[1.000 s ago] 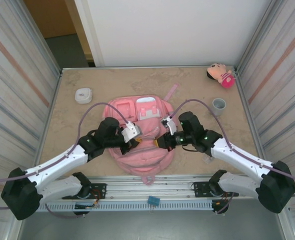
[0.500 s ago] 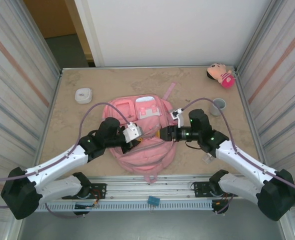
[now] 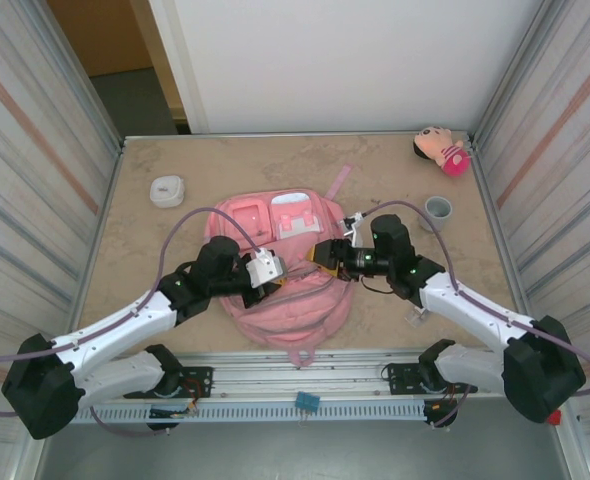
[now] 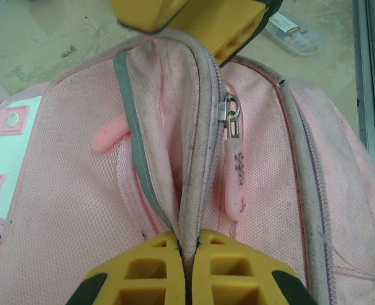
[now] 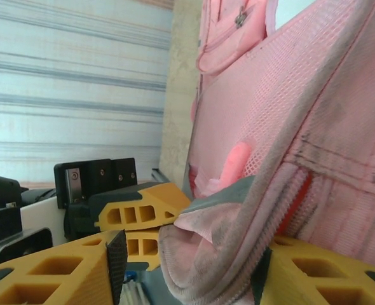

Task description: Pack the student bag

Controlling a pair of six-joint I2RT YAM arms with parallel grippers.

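Opening step, I judge: the large pink fabric backpack (image 3: pixel 293 300) is lying mid-table, the left gripper (image 4: pixel 186 257) is pinching its zipper seam (image 4: pixel 197 159), the right gripper (image 5: pixel 194 254) is straddling the rim (image 5: pixel 238 210), jaws apart, needing to clamp next

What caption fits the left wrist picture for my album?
Left pincer pinches a fold of the pink backpack along its zipper, the pink zipper pull hanging beside.

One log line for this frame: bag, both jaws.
student bag: on table, front up | left jaws: shut on zipper-edge ridge | right jaws: open, straddling ridge's other end
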